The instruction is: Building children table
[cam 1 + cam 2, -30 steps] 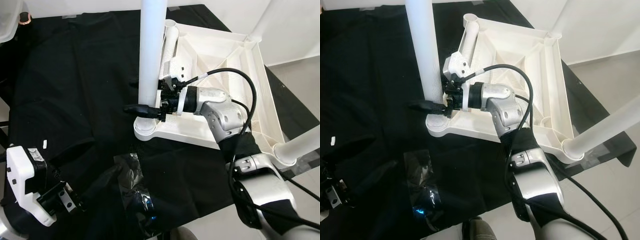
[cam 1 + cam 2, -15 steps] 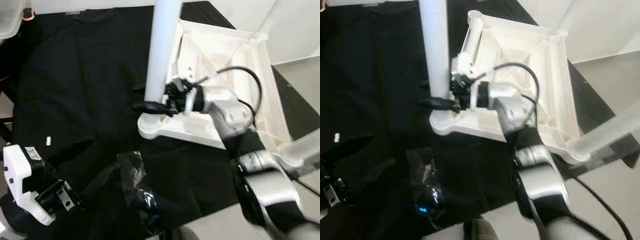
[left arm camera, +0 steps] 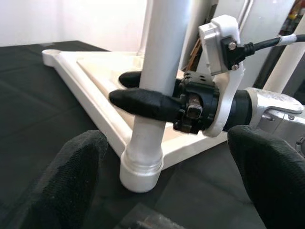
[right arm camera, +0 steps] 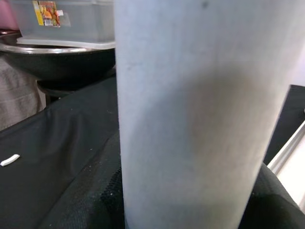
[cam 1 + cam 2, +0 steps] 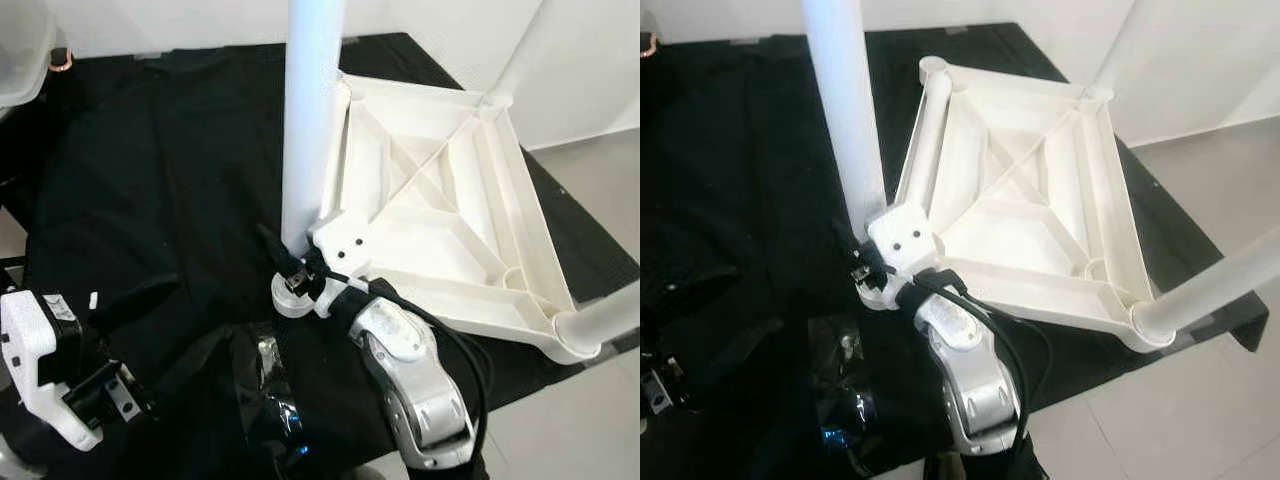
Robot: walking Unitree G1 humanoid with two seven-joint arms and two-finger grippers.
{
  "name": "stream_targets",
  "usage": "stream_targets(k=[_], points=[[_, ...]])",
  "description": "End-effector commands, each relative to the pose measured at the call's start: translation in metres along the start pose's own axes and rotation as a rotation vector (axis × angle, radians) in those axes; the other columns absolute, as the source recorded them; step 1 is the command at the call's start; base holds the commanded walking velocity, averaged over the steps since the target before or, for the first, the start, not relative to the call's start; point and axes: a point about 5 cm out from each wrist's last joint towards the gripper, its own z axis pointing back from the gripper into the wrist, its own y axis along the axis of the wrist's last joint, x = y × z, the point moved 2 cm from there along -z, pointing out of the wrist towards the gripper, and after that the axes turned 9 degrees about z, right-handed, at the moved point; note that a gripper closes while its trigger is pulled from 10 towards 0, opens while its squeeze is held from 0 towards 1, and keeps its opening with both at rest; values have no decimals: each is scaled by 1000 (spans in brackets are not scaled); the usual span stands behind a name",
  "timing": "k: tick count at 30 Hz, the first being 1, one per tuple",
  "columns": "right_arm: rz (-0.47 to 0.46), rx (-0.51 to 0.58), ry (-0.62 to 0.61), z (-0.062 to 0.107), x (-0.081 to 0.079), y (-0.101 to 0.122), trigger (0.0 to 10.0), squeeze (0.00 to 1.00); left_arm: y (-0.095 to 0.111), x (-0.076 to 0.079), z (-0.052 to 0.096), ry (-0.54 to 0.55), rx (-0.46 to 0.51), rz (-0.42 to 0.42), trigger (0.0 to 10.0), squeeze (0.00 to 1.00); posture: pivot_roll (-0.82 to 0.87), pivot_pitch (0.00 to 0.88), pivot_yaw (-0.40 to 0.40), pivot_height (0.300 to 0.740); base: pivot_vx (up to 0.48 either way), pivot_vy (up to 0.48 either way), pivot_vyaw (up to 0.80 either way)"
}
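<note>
The white children's tabletop [image 5: 440, 230] lies upside down on a black cloth. One white leg [image 5: 312, 120] stands upright in the near left corner socket [image 5: 290, 300]. My right gripper [image 5: 290, 262] is shut on this leg just above the socket, one black finger [image 3: 143, 102] on each side, and the leg [image 4: 190, 109] looms close in the right wrist view. My left gripper [image 5: 160, 325] hovers low at the near left, open, its fingers [image 3: 78, 176] wide apart and facing the held leg [image 3: 164, 71] from a short way off.
Two more legs stand in the far right [image 5: 525, 50] and near right [image 5: 600, 320] corners. A white tube [image 5: 925, 140] lies along the tabletop's left edge. Crumpled clear plastic [image 5: 265, 370] lies near the front. A clear bin [image 5: 20, 50] sits far left; bare floor [image 5: 600, 170] is right.
My right arm has swung from the right side round to the near side of the leg, still gripping it low down. The head view shifted. The left gripper has stayed put.
</note>
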Motion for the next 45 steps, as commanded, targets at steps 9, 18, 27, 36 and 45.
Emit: stream_targets(k=[9,18,27,36,45], points=[[-90,-55,151,-10,5,-6,10000,1000,-3,3,0,-13,-18,5,10000,0,193,289,-120,740,0,0,0],[84,47,579,-18,37,14,10000,898,-4,6,-1,-13,-12,11,10000,0,193,300,-127,740,0,0,0],[96,117,680,-39,82,35,10000,0,-4,7,-1,-9,-11,14,10000,0,205,313,-131,740,0,0,0],[42,163,827,-37,98,42,0,0,-3,9,1,-1,-14,12,10000,0,214,321,-136,740,0,0,0],[0,143,896,-21,97,24,0,0,-4,10,0,-5,-15,15,10000,0,213,314,-131,740,0,0,0]])
